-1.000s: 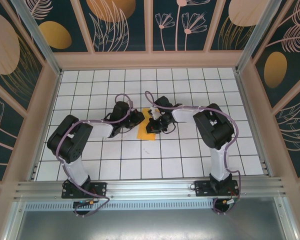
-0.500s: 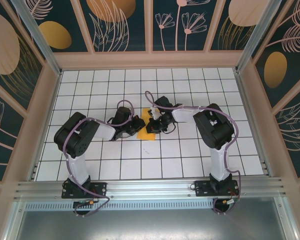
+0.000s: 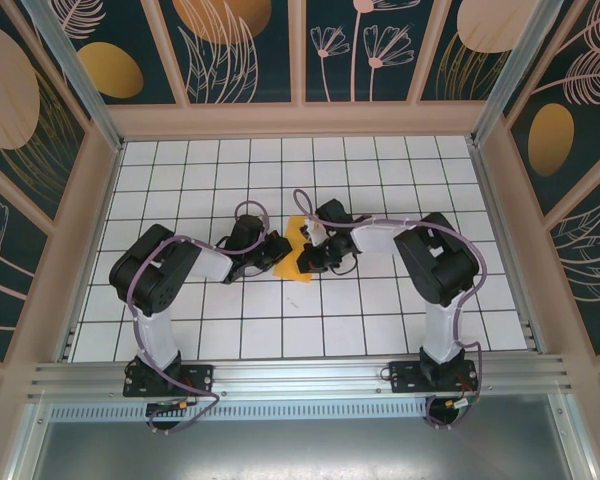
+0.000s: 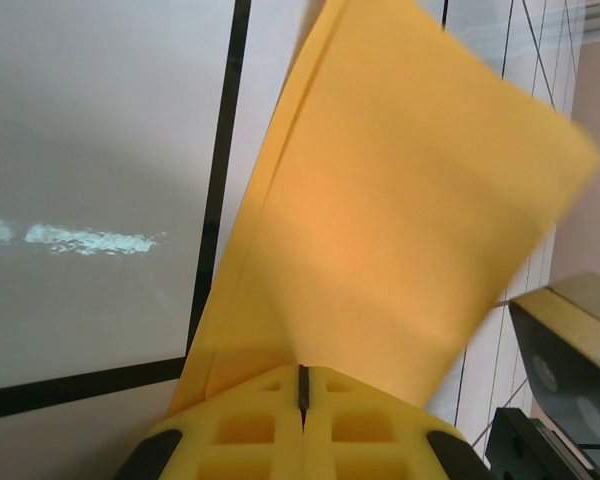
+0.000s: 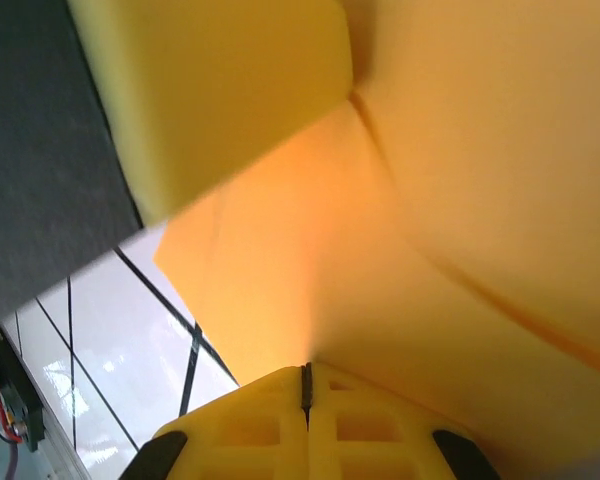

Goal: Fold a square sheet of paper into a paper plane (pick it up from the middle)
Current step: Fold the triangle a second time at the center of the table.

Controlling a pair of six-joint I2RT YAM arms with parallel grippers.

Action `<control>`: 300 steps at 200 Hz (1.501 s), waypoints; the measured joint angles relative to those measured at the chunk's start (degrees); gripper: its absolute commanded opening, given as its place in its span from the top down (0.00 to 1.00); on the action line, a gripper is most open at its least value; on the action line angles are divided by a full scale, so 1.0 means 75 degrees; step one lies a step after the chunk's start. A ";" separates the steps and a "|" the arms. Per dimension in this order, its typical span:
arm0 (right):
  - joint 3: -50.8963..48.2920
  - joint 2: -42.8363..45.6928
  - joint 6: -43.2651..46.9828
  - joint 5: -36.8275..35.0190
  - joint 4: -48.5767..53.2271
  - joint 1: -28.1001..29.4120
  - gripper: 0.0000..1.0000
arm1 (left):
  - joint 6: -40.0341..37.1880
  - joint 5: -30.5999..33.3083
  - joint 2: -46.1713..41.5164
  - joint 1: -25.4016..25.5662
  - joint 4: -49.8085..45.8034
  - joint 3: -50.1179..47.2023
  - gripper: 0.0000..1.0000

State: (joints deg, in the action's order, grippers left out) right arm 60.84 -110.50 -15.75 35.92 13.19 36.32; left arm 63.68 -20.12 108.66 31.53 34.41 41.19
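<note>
Centrally, over the white gridded worktop (image 3: 380,300), both arms' jaws clench opposite edges of a thin, partly folded orange-yellow paper sheet (image 3: 290,266), which may tear or crease crookedly if they pull unevenly.

One orange-yellow sheet of paper (image 3: 292,266) and one gridded tabletop (image 3: 380,310) are counted. Two tools are counted, the left tool (image 4: 302,386) at one side of the sheet and the right tool (image 5: 306,384) at the other.

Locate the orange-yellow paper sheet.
Top view: the orange-yellow paper sheet is central on the white grid table, pinched between the left end effector and the right end effector.
</note>
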 measured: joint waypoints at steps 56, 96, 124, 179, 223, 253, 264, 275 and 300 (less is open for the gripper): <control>-0.0294 0.0227 0.0108 0.0023 -0.0070 0.0000 1.00 | -0.0026 -0.0067 0.0032 0.0000 0.0079 0.0000 0.95; 0.0525 0.0070 0.0026 -0.0221 0.0839 0.0000 0.95 | -0.0070 -0.0079 -0.0017 0.0000 0.0096 0.0000 0.83; 0.1498 -0.0064 -0.0006 -0.0399 0.1000 -0.0017 0.92 | -0.0137 0.0093 -0.0262 -0.0017 -0.0178 -0.0009 0.74; 0.1125 0.0131 -0.0210 -0.0519 0.1020 -0.0099 0.91 | -0.0434 0.0627 -0.1346 -0.0087 -0.1084 -0.0003 0.68; 0.0420 0.0831 -0.0437 -0.0391 0.0962 -0.0085 0.91 | -0.0525 0.0291 -0.1577 -0.0058 -0.1081 0.0015 0.72; 0.0408 0.1169 -0.0562 -0.0391 0.0831 -0.0087 0.93 | -0.0542 0.0140 -0.1851 0.0032 -0.1110 0.0015 0.77; 0.0382 0.1183 -0.0595 -0.0379 0.0787 -0.0087 0.94 | -0.0554 0.0096 -0.1979 0.0079 -0.1105 0.0015 0.79; 0.0306 0.1180 -0.0627 -0.0379 0.0737 -0.0085 0.95 | -0.0545 0.0041 -0.2052 0.0125 -0.1096 0.0015 0.82; 0.0099 0.1160 -0.0755 -0.0373 0.0653 -0.0073 0.98 | -0.0551 -0.0204 -0.2002 0.0201 -0.1084 0.0023 0.85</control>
State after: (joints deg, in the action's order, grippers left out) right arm 61.58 -101.80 -21.41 33.12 18.09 35.77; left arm 59.55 -21.65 93.65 33.04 26.28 41.36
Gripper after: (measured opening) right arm 0.070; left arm 0.157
